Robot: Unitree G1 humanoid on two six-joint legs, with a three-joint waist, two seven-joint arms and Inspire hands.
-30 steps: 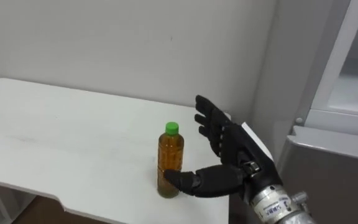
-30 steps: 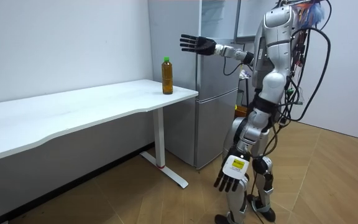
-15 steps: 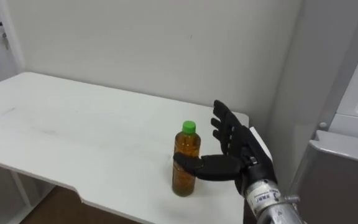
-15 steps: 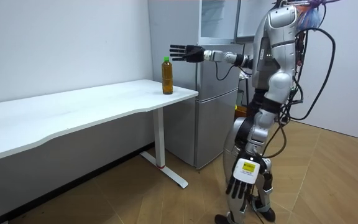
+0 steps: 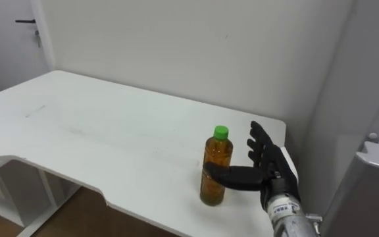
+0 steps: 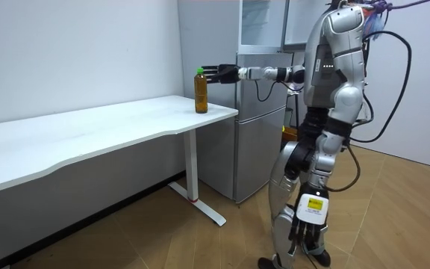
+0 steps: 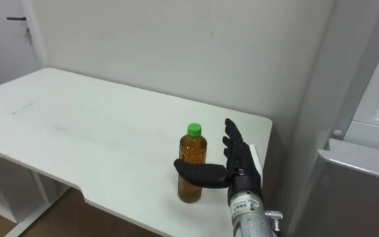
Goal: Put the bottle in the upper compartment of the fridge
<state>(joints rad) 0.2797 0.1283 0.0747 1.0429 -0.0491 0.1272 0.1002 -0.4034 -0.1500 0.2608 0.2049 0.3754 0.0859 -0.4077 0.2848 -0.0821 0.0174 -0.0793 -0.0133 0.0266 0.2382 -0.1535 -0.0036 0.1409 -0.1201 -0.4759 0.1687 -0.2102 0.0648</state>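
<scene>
A clear bottle point(image 5: 216, 166) of amber drink with a green cap stands upright near the right end of the white table point(image 5: 104, 135). My right hand point(image 5: 266, 163) is just to its right at label height. The fingers are straight and point away from me, and the thumb lies across the bottle's near side, so the hand is open. In the room view the bottle point(image 6: 200, 91) stands near the table's corner, with my right hand point(image 6: 222, 73) level with its top on an outstretched arm. My left hand point(image 6: 305, 230) hangs open beside my leg.
The grey fridge point(image 7: 357, 191) stands right of the table, close to my right arm. In the room view its upper compartment point(image 6: 263, 22) shows behind my arm. A white wall runs behind the table. The table's near edge point(image 5: 143, 214) curves below the bottle.
My right hand came down and in beside the bottle, its thumb now across the bottle's near side. In the room view my left arm has swung back.
</scene>
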